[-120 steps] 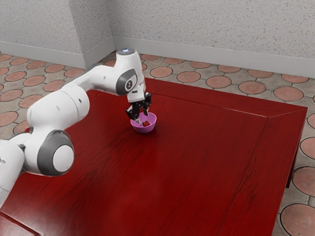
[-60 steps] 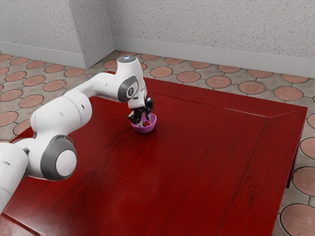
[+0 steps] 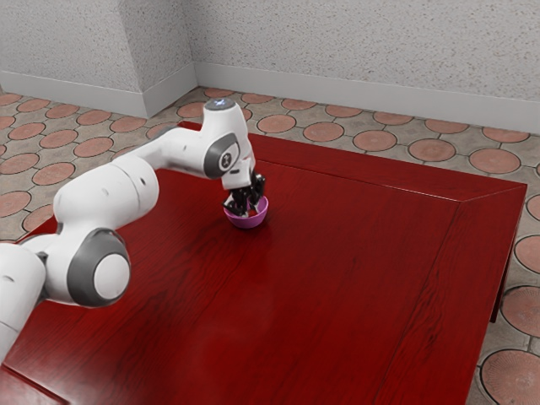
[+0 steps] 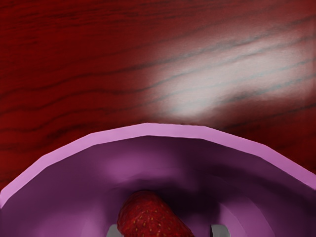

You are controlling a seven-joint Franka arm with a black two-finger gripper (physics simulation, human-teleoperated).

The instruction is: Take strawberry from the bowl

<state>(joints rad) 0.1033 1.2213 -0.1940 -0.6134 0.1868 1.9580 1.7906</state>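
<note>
My gripper is down inside the pink bowl, its two fingers standing apart. In the wrist view the red strawberry lies in the bowl, between the tips of my gripper. One grey fingertip is right against or beside the berry. A dark gap separates the berry from the other fingertip, so the strawberry is not clasped from both sides. Part of the berry is cut off at the wrist view's lower edge.
The bowl rests on a glossy dark red wooden table. The white arm reaches over the table from the exterior view's left. Behind the table are a floor of round tiles and a speckled wall.
My hand has come down into the bowl and shifted slightly toward the exterior view's right. The fingers look closer together than before. The bowl has stayed where it was.
</note>
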